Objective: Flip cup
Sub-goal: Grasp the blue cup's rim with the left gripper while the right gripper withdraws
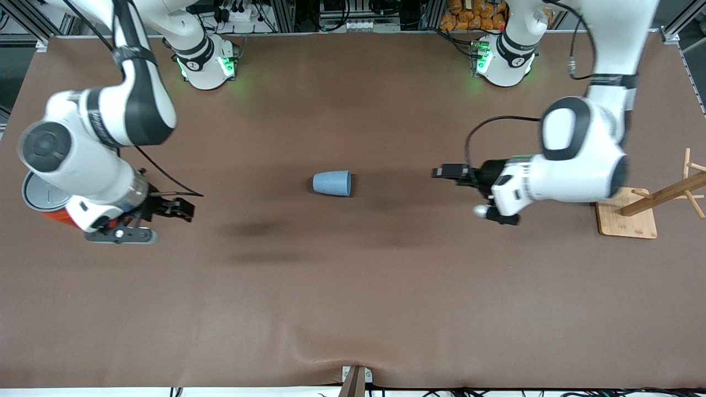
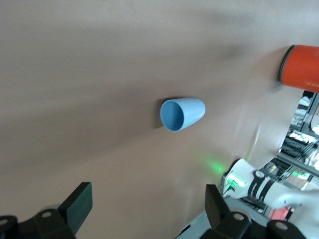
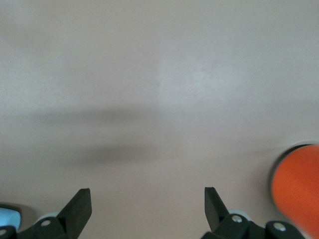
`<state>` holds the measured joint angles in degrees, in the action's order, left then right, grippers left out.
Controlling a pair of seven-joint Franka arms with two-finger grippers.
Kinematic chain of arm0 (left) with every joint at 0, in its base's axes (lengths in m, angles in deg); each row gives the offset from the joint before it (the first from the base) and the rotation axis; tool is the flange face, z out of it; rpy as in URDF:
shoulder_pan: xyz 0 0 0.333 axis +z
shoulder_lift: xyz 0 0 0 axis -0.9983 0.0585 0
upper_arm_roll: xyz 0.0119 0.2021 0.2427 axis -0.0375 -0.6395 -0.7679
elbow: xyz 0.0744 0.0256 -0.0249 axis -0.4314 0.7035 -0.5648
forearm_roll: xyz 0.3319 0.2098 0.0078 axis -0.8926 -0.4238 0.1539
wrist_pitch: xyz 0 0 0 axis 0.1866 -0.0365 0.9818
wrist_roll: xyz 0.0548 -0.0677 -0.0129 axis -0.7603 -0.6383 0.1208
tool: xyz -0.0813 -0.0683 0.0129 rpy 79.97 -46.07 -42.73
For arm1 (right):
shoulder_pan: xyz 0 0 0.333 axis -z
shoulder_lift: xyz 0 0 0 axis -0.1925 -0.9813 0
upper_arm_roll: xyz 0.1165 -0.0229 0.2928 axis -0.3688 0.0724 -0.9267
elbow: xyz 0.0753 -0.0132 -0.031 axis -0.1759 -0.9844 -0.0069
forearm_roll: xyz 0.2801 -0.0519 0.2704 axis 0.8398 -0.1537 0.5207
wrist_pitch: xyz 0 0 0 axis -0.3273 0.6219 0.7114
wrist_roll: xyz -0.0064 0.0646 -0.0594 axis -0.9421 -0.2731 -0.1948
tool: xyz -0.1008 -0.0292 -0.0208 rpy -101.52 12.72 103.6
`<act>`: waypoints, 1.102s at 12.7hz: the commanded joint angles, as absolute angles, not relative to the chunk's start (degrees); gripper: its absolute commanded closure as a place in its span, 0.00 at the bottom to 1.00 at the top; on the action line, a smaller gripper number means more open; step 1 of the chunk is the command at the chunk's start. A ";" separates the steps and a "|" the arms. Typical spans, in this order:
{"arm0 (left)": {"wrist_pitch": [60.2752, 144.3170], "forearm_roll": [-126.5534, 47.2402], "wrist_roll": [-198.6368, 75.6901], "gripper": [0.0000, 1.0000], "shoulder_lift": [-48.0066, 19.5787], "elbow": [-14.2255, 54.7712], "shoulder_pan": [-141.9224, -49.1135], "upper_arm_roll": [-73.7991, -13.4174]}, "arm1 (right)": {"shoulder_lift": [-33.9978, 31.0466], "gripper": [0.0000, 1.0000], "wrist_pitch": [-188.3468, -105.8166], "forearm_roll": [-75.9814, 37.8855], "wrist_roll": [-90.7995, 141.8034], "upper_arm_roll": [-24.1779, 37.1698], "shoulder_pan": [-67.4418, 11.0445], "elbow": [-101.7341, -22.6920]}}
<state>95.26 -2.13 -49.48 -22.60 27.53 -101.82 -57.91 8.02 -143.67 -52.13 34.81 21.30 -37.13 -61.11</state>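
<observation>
Both grippers stood with their fingers apart and held nothing. Up in the air, the left gripper [image 1: 449,172] hung over bare table [image 1: 353,286] toward the left arm's end, pointing at the cup [image 1: 332,183]; in the left wrist view its two dark fingertips [image 2: 79,204] framed brown cloth, with the cup [image 2: 182,114] well clear of them. At the right arm's end, the right gripper [image 1: 179,208] hung over the table just beside the can [image 1: 47,201], and its fingers [image 3: 79,205] likewise spread wide over bare cloth in the right wrist view.

That cup lay on its side near the middle of the table, between the two grippers and well apart from each. Its wider open mouth faced the left arm's end, and its narrower closed bottom faced the right arm's end; the left wrist view looked into the darker blue inside.

An orange can with a grey lid stood at the right arm's end, partly hidden under the right arm. A wooden rack [image 1: 662,198] on a flat board stood at the left arm's end, beside the left arm.
</observation>
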 commanded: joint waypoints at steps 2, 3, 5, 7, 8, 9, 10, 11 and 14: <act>100.96 11.78 -46.16 0.00 -18.14 30.42 -108.60 -58.24 | 12.66 0.00 -141.42 -52.64 23.09 21.79 -30.80 -62.51; 102.80 14.78 -44.67 0.00 -16.13 30.42 -110.53 -58.24 | 14.50 0.00 -138.89 -52.55 22.02 21.79 -29.66 -62.51; 103.96 22.06 -39.50 0.00 -11.91 30.42 -112.30 -58.24 | 18.54 0.00 -133.53 -52.55 21.92 21.88 -29.12 -62.42; 103.87 30.51 -32.03 0.00 -7.77 30.16 -113.53 -58.24 | 21.36 0.00 -129.22 -52.64 22.01 22.49 -28.33 -62.33; 103.96 32.54 -29.12 0.00 -5.93 29.46 -114.23 -58.24 | 22.50 0.00 -127.19 -52.64 22.44 22.58 -28.15 -62.33; 103.96 34.65 -27.79 0.00 -3.56 27.54 -114.50 -58.24 | 23.56 0.00 -124.74 -52.73 22.62 22.49 -27.46 -62.24; 103.96 35.45 -27.69 0.00 -1.97 26.31 -115.29 -58.24 | 24.79 0.00 -122.63 -52.90 22.54 22.58 -26.84 -62.33; 103.96 36.33 -27.60 0.00 -1.00 25.60 -115.73 -58.24 | 25.85 0.00 -120.86 -53.17 22.45 22.58 -26.22 -62.33; 103.96 37.66 -27.51 0.12 0.24 25.33 -116.09 -58.24 | 26.21 0.00 -118.31 -53.87 22.36 22.32 -24.99 -59.37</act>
